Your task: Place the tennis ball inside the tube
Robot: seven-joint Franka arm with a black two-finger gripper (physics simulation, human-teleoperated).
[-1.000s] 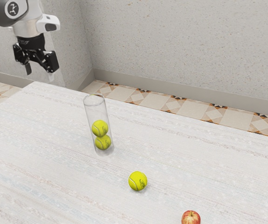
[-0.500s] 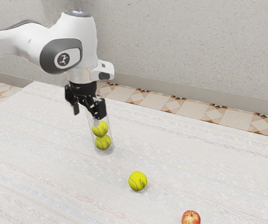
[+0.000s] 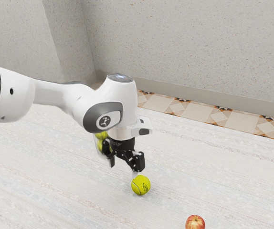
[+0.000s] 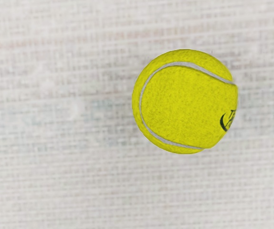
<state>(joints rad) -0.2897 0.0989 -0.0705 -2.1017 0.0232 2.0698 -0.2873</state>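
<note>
Over the pale tabletop [image 3: 213, 167], the gripper [image 3: 124, 168] is held with its fingers spread wide. Near it, the loose tennis ball [image 3: 141, 185] is supported by the tabletop, outside the tube [image 3: 99, 151]. Two other balls [image 3: 100, 135] are contained there, partly hidden by the arm [image 3: 110, 102].

Can make out a dark printed mark [image 4: 226, 121] on the tennis ball [image 4: 182, 105] in the wrist view: a curved stroke beside small letters, starting with what looks like a capital T. Cannot read the rest, turned away at the ball's edge. In the exterior view, can find dark print on the same ball, too small to read. Also see a round badge [image 3: 105, 122] on the robot arm [image 3: 122, 98], bearing a pale branching sign on dark grey.
</note>
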